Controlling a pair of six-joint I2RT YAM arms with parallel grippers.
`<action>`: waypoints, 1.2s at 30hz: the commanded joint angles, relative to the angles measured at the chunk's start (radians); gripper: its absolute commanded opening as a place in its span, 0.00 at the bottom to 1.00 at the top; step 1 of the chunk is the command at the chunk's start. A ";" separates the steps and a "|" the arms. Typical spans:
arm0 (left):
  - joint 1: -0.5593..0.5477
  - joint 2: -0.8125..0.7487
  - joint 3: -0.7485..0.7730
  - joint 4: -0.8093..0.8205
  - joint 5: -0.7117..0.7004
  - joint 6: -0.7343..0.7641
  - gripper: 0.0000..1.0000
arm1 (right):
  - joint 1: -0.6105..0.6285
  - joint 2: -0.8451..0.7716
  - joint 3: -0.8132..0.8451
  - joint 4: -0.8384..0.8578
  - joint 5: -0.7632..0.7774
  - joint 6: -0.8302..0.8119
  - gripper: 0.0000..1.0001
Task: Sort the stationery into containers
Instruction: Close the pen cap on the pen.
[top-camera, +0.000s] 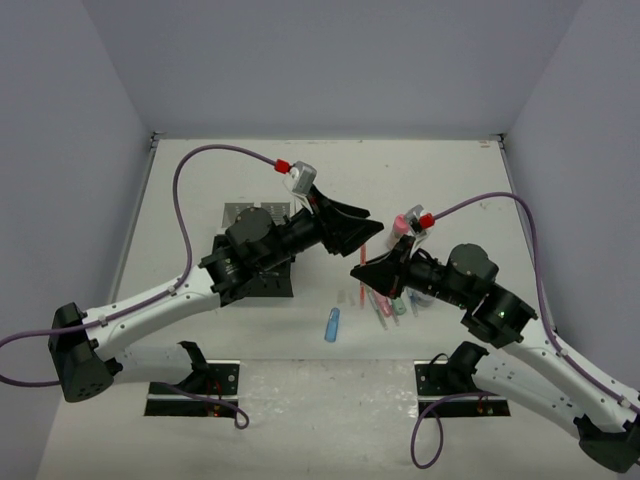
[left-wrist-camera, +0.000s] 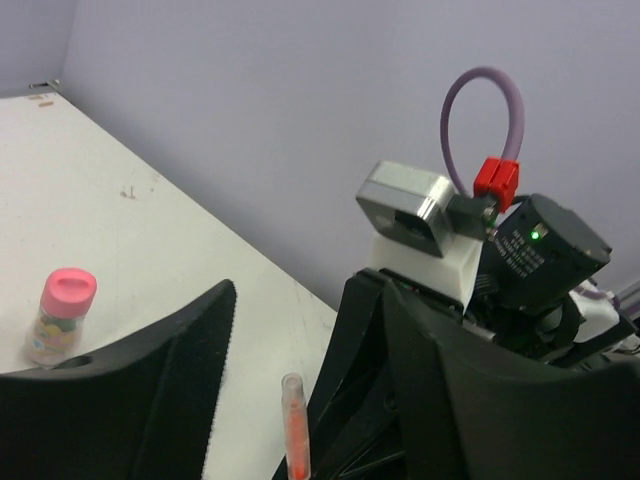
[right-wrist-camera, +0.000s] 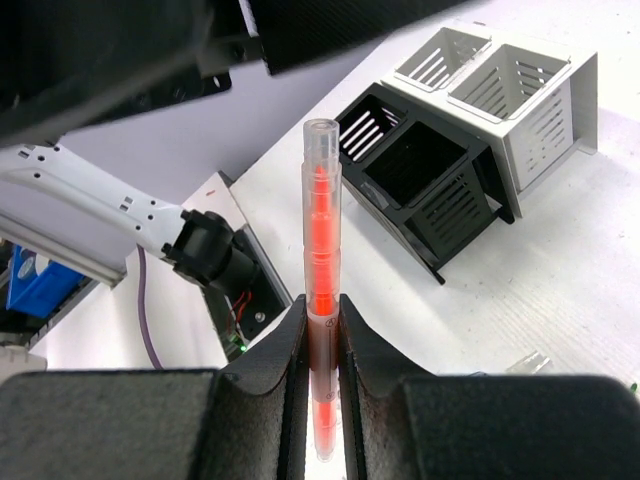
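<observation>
Nearest, in the right wrist view: right hand (right-wrist-camera: 320, 318) clamped tight on the lower barrel of the orange pen (right-wrist-camera: 321, 220), upright, lower end in view. Beyond at 1 o'clock, organiser (right-wrist-camera: 470, 130) on the surface (right-wrist-camera: 560, 260). Opposite, left hand (left-wrist-camera: 290, 300) spread wide, gripping nothing. From above, organiser mostly hidden under the left arm (top-camera: 170, 290).

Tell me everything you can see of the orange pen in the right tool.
The orange pen is a slim, clear plastic tube with stacked orange segments inside and a clear rounded end. Its lower part is clamped between the right tool's shut fingers. The rest sticks straight out, free in the air above the table. Only those fingers appear to touch it.
</observation>
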 joint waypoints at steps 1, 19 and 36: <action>-0.002 -0.009 0.056 -0.071 -0.040 0.055 0.58 | 0.004 -0.010 0.008 0.018 -0.025 -0.019 0.00; -0.002 0.010 0.014 -0.054 0.060 0.017 0.29 | 0.004 0.002 0.058 -0.026 0.015 -0.040 0.00; -0.002 0.015 0.000 -0.057 0.081 0.019 0.00 | 0.004 0.022 0.123 -0.067 0.063 -0.073 0.00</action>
